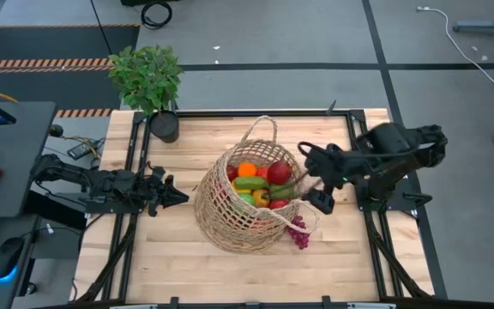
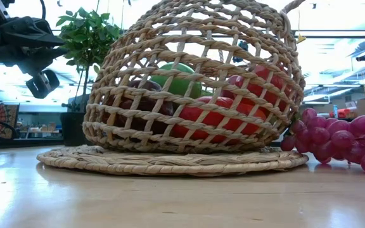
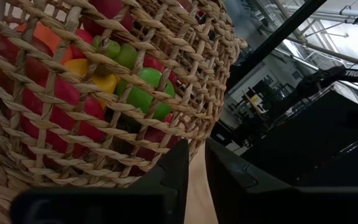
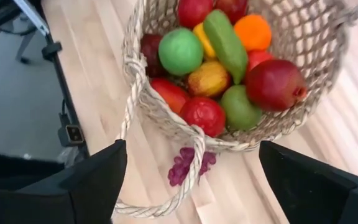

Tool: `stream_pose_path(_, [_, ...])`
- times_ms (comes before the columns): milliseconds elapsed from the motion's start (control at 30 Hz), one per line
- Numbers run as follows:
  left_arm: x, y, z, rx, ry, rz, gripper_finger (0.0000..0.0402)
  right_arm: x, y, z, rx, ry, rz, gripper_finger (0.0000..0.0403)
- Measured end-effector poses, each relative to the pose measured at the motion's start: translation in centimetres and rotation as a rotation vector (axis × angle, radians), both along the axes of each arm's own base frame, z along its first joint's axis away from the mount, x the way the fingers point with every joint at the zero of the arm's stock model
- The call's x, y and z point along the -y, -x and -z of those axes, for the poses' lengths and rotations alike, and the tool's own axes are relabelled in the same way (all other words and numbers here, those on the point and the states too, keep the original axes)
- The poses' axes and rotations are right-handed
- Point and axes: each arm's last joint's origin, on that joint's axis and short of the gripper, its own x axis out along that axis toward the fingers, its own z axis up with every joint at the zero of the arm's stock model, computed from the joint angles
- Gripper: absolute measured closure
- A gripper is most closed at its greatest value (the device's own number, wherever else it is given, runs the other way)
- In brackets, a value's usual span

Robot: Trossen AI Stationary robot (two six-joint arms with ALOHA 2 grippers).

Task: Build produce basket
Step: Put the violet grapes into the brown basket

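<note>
From above, the basket [image 1: 249, 199] sits mid-table holding the produce [image 1: 260, 182]; purple grapes [image 1: 299, 233] lie outside, touching it. My right wrist view shows my right gripper [image 4: 191, 180] spread, empty, above the rim. My left gripper [image 1: 171, 193] waits beside the basket, fingers pressed nearly together.

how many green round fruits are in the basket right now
2 show: one green apple toward the basket's middle, next to the cucumber, and another green apple by the rim near the grapes. More may be buried underneath.
</note>
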Motion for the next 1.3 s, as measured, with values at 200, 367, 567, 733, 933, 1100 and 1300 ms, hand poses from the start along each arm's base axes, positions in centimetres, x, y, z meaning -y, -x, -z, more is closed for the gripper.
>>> stream_pose_path(200, [0.0, 0.0, 0.0, 0.0, 0.0, 0.0, 0.034, -2.1, 1.5, -0.5, 0.07, 0.054, 0.046, 0.0046])
stream_pose_path(367, [0.0, 0.0, 0.0, 0.0, 0.0, 0.0, 0.034, -3.8, 1.8, 0.8, 0.03, 0.036, 0.059, 0.0053])
stream_pose_path(567, [0.0, 0.0, 0.0, 0.0, 0.0, 0.0, 0.0345, -5.6, 3.2, 4.4, -0.099, 0.021, 0.098, 0.0056])
stream_pose_path(733, [0.0, 0.0, 0.0, 0.0, 0.0, 0.0, 0.0344, -6.3, 6.0, 6.9, -0.111, -0.03, 0.176, 0.0056])
stream_pose_path(933, [0.0, 0.0, 0.0, 0.0, 0.0, 0.0, 0.034, -7.6, 8.5, 11.5, -0.151, -0.045, 0.174, 0.0056])
stream_pose_path(1100, [0.0, 0.0, 0.0, 0.0, 0.0, 0.0, 0.0346, -10.1, 7.9, 17.2, -0.125, -0.109, 0.077, 0.0054])
stream_pose_path(1300, [0.0, 0.0, 0.0, 0.0, 0.0, 0.0, 0.0341, -11.7, 6.9, 22.6, -0.103, -0.213, 0.135, 0.0054])
